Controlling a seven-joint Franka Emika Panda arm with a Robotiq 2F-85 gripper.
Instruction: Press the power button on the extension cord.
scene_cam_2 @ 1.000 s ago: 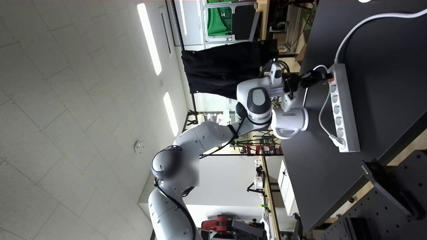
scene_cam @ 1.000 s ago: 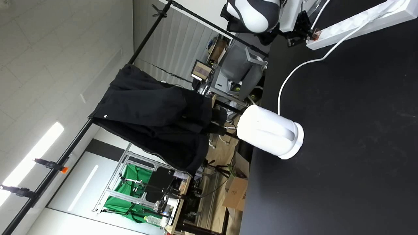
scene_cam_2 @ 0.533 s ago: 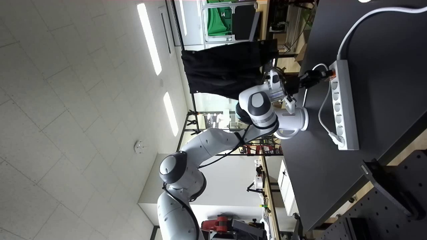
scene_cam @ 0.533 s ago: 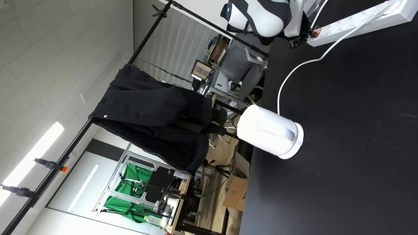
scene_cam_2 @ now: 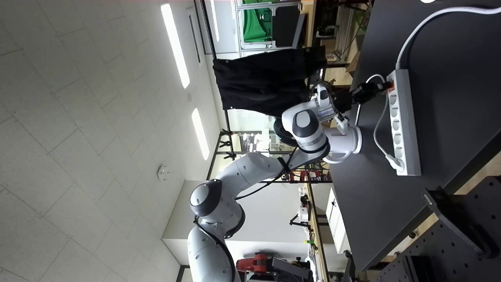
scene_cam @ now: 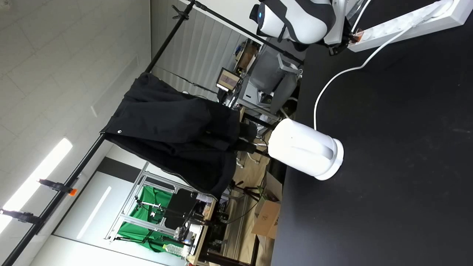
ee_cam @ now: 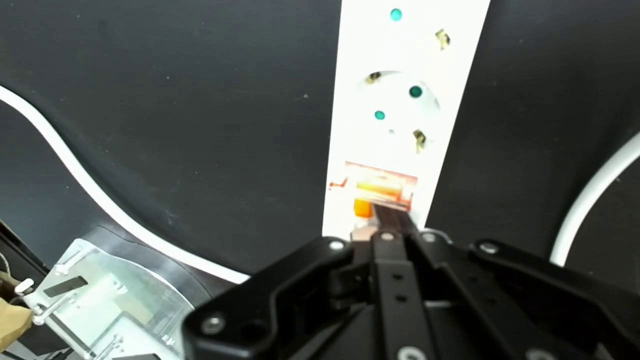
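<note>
The extension cord is a long white bar-shaped power strip (scene_cam: 432,29) on the dark table, also seen in an exterior view (scene_cam_2: 408,129) and the wrist view (ee_cam: 352,145). Its power button (ee_cam: 381,189) is a glowing orange switch at one end, partly hidden by my fingers. The orange also shows in both exterior views (scene_cam: 359,35) (scene_cam_2: 391,87). My gripper (ee_cam: 392,212) is shut with nothing held. Its fingertips reach down onto the orange switch and seem to touch it, as in both exterior views (scene_cam: 351,38) (scene_cam_2: 385,85). How far the switch is pressed cannot be told.
A white kettle-like jug (scene_cam: 303,147) stands near the table edge, behind the arm in an exterior view (scene_cam_2: 344,143). Its thin white cable (scene_cam: 340,74) runs to a plug (scene_cam_2: 395,164) at the strip's far end. A thicker white cable (scene_cam_2: 430,17) leaves the strip's switch end.
The arm has leaned further toward the strip, and the strip has shifted slightly with the fingertips still at its orange switch. Over the last half second there is very little movement.
</note>
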